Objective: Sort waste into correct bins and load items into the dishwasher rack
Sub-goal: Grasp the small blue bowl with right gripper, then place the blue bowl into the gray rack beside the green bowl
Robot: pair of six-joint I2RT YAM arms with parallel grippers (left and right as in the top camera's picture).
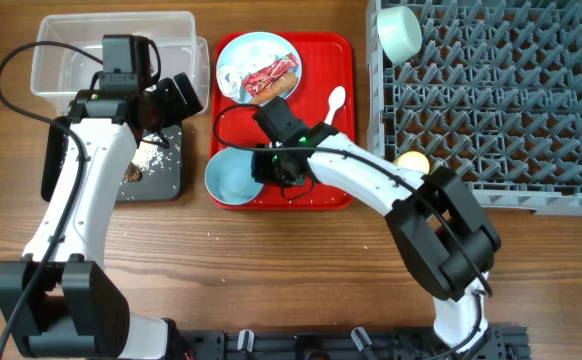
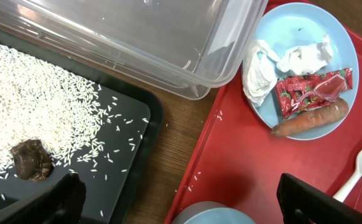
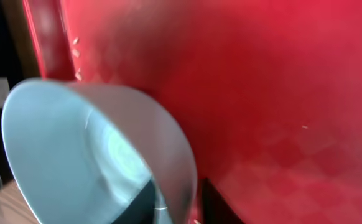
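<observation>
My right gripper (image 1: 271,170) is shut on the rim of the light blue bowl (image 1: 231,176) at the red tray's front left corner. In the right wrist view one finger is inside the bowl (image 3: 75,143) and one outside, with the gripper (image 3: 175,202) around its wall. My left gripper (image 1: 166,100) is open and empty above the gap between the black tray (image 1: 166,180) and the red tray; its jaws (image 2: 190,202) show in the left wrist view. The light blue plate (image 2: 305,25) holds crumpled white paper (image 2: 262,62), the red wrapper (image 2: 311,90) and the carrot stick (image 2: 311,118). Rice (image 2: 32,93) and a brown lump (image 2: 32,160) lie in the black tray.
The clear tub (image 1: 111,45) stands behind the black tray. A white spoon (image 1: 334,100) lies on the red tray (image 1: 321,150). The grey rack (image 1: 501,100) at the right holds the pale green bowl (image 1: 399,30) and the yellow cup (image 1: 411,160).
</observation>
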